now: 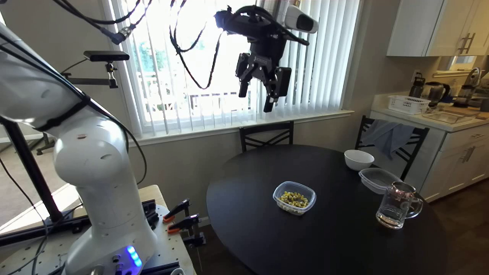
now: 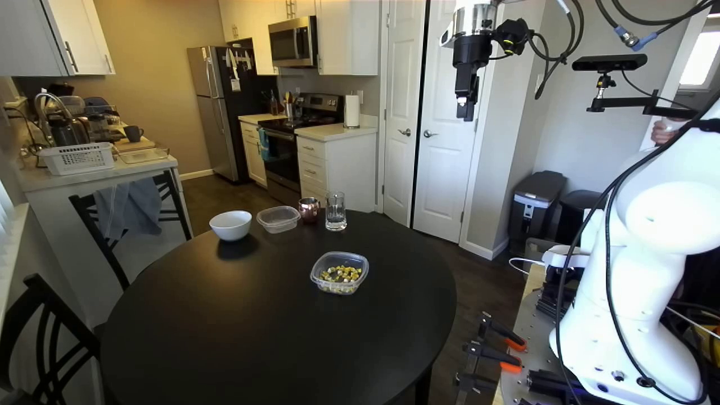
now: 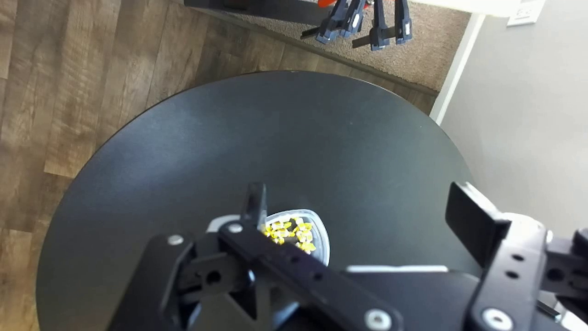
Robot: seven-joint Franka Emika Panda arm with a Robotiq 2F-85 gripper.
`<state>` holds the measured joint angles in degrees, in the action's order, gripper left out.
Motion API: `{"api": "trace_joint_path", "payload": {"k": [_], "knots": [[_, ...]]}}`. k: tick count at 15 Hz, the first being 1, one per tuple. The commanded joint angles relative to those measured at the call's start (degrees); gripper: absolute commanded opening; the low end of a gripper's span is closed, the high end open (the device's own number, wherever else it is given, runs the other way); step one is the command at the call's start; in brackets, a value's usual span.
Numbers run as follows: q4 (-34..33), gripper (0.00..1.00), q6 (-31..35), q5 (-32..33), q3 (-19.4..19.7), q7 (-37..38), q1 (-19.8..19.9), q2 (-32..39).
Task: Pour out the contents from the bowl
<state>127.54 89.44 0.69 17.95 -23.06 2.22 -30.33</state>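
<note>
In an exterior view, one bowl [image 2: 340, 259] is sitting upright just below centre, facing up, too square to tell a long axis. In the wrist view the claw [image 3: 363, 209], its jaws standing wide apart, is hiding part of the bowl. The yellow bits [image 2: 341, 274] are looking too small to count. One white bowl [image 2: 232, 228], one tub [image 2: 281, 224], one glass mug [image 2: 336, 212] and one copper cup [image 2: 309, 212] are sharing the table [image 2: 253, 337].

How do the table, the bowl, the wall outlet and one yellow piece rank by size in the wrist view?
Table, largest
Bowl, partly behind one of the fingers
Wall outlet, partly cut off
One yellow piece, smallest
</note>
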Motion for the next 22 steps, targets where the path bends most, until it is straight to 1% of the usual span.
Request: {"api": "trace_joint_path", "payload": {"k": [1, 3, 5, 8, 11, 13, 15, 19, 21, 22], "knots": [[1.5, 1.00, 6.6, -0.8, -2.7, 4.7, 1.5, 4.6], [1.5, 1.00, 7.0, -1.8, -4.2, 6.8, 0.4, 8.9], [2.0, 1.00, 10.0, -3.7, -6.7, 9.8, -0.7, 13.1], [0.4, 1.00, 14.4, -7.8, -10.6, 16.8, -1.4, 21.5], [-1.5, 1.00, 18.8, -9.1, -13.1, 22.7, -1.3, 27.8], [-3.3, 1.00, 22.3, -8.3, -13.7, 26.2, -0.9, 32.2], [-4.7, 1.00, 25.5, -8.1, -13.1, 28.7, -0.1, 35.8], [-5.7, 1.00, 32.9, -7.3, -12.6, 33.2, 0.5, 40.8], [-5.6, 1.00, 38.4, -6.5, -12.4, 35.7, 0.2, 43.3], [-5.6, 1.00, 42.2, -5.7, -12.4, 37.5, -0.3, 45.0]]}}
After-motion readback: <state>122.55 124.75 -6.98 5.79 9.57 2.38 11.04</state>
